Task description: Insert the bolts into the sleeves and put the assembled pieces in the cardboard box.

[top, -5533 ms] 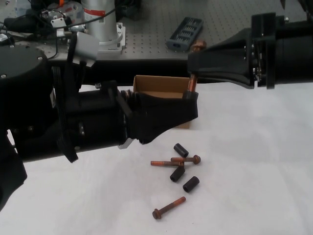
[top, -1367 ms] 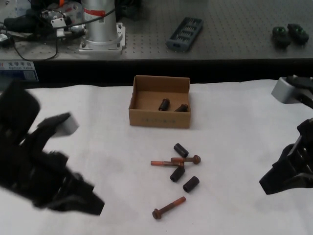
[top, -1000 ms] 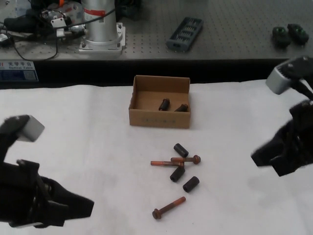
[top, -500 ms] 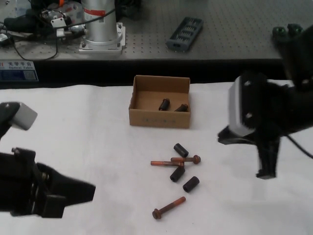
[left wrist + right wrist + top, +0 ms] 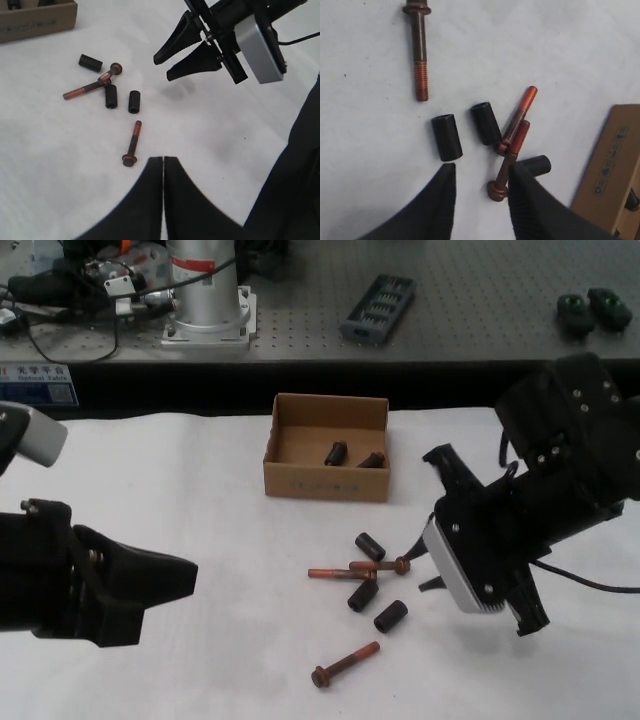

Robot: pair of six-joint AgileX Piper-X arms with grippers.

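Toward 12 o'clock on the white sheet (image 5: 200, 470): the cardboard box (image 5: 325, 485), open on top, with two dark sleeved pieces (image 5: 336, 453) lying inside, toward its 3 o'clock half.

At 6 o'clock from the box and well apart from it: a loose cluster of three black sleeves (image 5: 370, 545) and two copper bolts (image 5: 340, 574). Bolts side by side and overlapping along part of their length. One sleeve at the cluster's 12, one just under the bolts at 6, one at 5. Farther out at 6 o'clock from the cluster, alone: a third bolt (image 5: 345, 663), slanted, head toward 7.

Just at 3 o'clock of the cluster, low over the sheet: the right gripper (image 5: 425, 568), fingers parted to a middling gap and aimed at 9, into the cluster. In its own wrist view, the bolt head (image 5: 497, 190) of the nearer bolt between the two fingertips (image 5: 445, 190), and the nearest sleeve (image 5: 446, 137) just past one tip. Another sleeve partly hidden behind the other finger. Above the bolt, not touching it.

At 9 o'clock of the cluster, well apart from it: the left gripper (image 5: 190, 578), fingers pressed flat together, gripping nothing, aimed toward 3. In the left wrist view, the third bolt just beyond those closed tips.
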